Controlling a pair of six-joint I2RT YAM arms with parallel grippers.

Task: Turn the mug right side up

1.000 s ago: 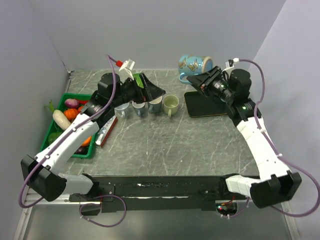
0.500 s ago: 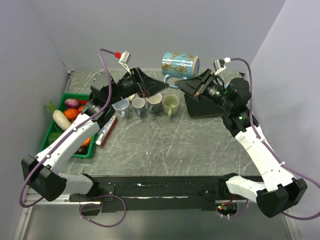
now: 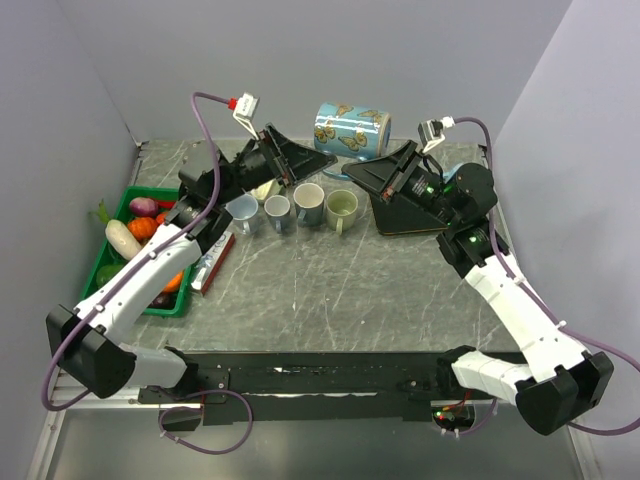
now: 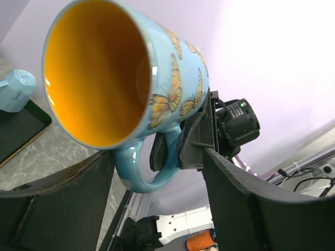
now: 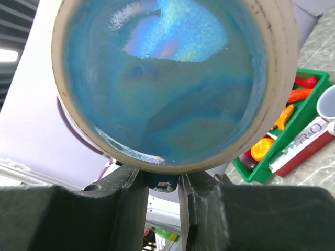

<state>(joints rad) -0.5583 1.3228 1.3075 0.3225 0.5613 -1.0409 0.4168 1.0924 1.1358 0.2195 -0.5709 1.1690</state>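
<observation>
- The mug (image 3: 352, 128), blue with butterflies, is in the air above the far side of the tabletop (image 3: 330, 290). It lies on its side between the two arms, mouth toward the left arm.
- From overhead, the right tool (image 3: 358, 166) reaches the mug from below and to the right. The left tool (image 3: 325, 157) points at it from the left. That view does not show the grip itself.
- The left wrist view looks straight into the mug's orange inside. The handle (image 4: 141, 175) hangs at the bottom, and the right tool's black fingers are clamped on its far end.
- The left tool's own fingers (image 4: 63, 209) stand wide apart in that view, one on each side below the mug. They grip nothing.
- The right wrist view shows the mug's glazed blue base (image 5: 167, 78), which fills most of the picture. The right tool's fingers (image 5: 125, 204) are drawn close together under its rim.
- The left wrist view shows a small pale-blue cup (image 4: 15, 90) upside down on the black tray (image 3: 400, 222). Overhead, the right arm covers most of that spot.
- Overhead, four small cups (image 3: 308, 200) stand in a row on the tabletop below the mug.
- A green bin (image 3: 150, 262) of vegetables sits at the left edge, with a red and white box (image 3: 212, 262) beside it.
</observation>
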